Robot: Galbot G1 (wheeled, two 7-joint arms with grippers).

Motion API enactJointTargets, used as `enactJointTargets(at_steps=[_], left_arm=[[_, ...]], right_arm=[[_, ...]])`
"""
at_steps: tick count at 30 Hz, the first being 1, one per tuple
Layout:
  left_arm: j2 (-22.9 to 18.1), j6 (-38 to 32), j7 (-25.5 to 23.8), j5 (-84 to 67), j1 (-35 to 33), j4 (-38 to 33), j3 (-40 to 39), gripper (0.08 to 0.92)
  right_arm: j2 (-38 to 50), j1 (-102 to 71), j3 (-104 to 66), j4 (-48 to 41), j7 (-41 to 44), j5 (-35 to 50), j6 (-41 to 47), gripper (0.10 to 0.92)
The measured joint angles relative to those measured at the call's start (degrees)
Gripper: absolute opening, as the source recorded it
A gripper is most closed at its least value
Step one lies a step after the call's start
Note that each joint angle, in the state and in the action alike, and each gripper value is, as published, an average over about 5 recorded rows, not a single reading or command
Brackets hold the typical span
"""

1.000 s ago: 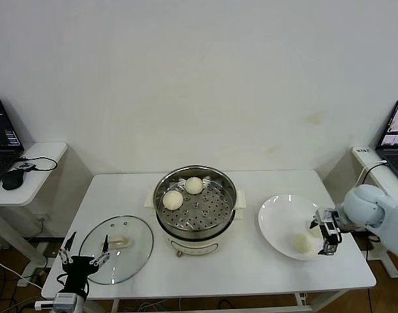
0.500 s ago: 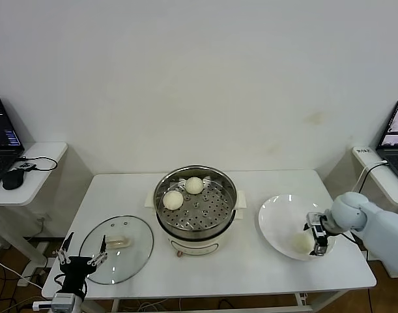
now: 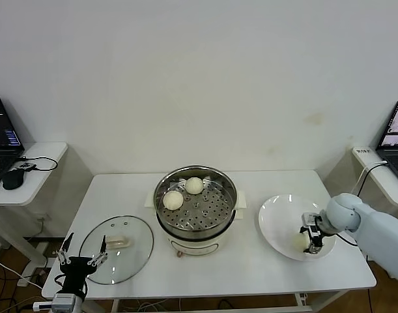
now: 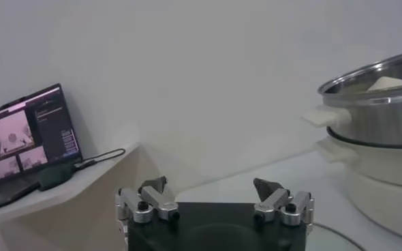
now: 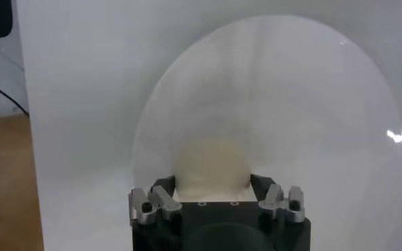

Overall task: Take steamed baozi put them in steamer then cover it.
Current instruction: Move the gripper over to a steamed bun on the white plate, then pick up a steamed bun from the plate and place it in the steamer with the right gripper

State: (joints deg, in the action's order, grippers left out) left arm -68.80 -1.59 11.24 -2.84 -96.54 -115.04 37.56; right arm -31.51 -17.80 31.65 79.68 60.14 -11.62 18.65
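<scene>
So the steamer (image 3: 195, 207) was the thing in the middle of the white table (image 3: 251, 264), and I'll place everything off that. Way out to its left, past the table's near left corner, the left gripper (image 3: 83, 259) was just parked with its fingers spread wide, nothing in them. You could see the same in its wrist view, both fingertips apart and the pot's shiny wall off to the side. Between that gripper and the steamer lay the glass lid (image 3: 116, 248), flat on the table, close beside the pot's base but not touching it.

Inside the steamer, two buns (image 3: 173, 199) sat on the perforated tray, both toward the back left part, near each other.

To the right of the steamer was the white plate (image 3: 277, 215), a small gap between them. Two buns were on the plate, one near its front middle and another to the right of that. The right gripper (image 3: 314, 236) was down over the one near the front middle, fingers open on either side of the bun. From the wrist view (image 5: 215, 193) the bun (image 5: 210, 164) sat right between the fingertips, but I couldn't tell if they were actually pressing it.
</scene>
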Motion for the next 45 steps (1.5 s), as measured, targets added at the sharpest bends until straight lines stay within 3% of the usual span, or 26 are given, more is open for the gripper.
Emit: enactJointTargets(at_steps=[20, 34, 45], left_arm=[[0.2, 0.0, 0.0, 0.0, 0.3, -1.1, -0.7, 0.823], [0.0, -0.1, -0.1, -0.8, -0.2, -1.6, 0.8, 0.823], [-0.3, -0.3, 0.0, -1.4, -0.4, -1.6, 1.9, 0.823]], right_arm=[[1.3, 24.1, 10.8, 3.7, 3.4, 10.4, 1.1, 0.661], [-14.4, 42.7, 23.8, 2.6, 1.4, 19.5, -1.7, 0.662], [-27.9, 43.8, 31.3, -0.8, -0.4, 19.5, -9.5, 0.662]])
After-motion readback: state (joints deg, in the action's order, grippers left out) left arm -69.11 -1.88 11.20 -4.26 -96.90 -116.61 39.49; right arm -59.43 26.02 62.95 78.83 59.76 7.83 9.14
